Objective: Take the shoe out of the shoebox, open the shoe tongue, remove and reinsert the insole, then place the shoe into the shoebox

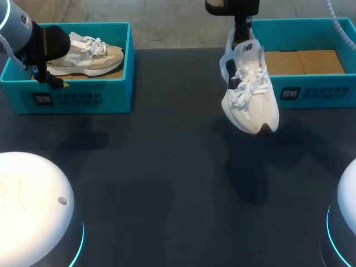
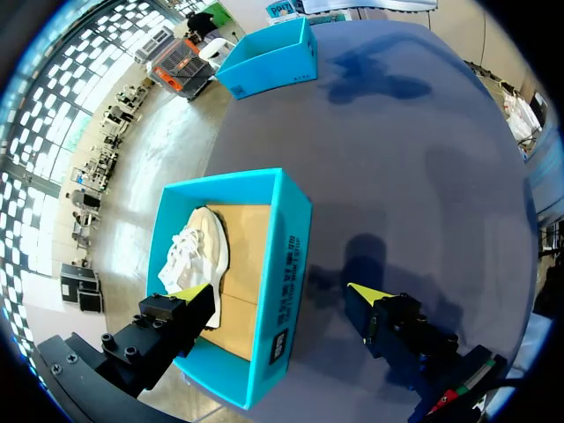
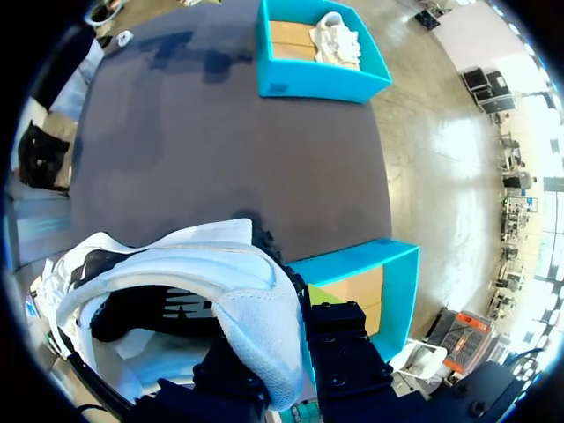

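A white shoe (image 1: 250, 94) with dark accents and white laces hangs toe-down above the table, in front of the right teal shoebox (image 1: 311, 92). My right gripper (image 1: 242, 28) is shut on its heel collar. In the right wrist view the shoe (image 3: 238, 273) fills the space by the gripper (image 3: 295, 295), with the right shoebox (image 3: 397, 282) just beyond. A second, beige and white shoe (image 1: 94, 55) lies in the left teal shoebox (image 1: 83, 97). My left gripper (image 1: 53, 80) hovers open over that box's near wall (image 2: 286, 264), one finger above the beige shoe (image 2: 194, 251).
The right shoebox shows only its brown cardboard floor (image 1: 303, 61). White rounded arm bases stand at the front left (image 1: 33, 206) and front right (image 1: 347, 206). The dark tabletop (image 1: 167, 167) stretches between the two boxes.
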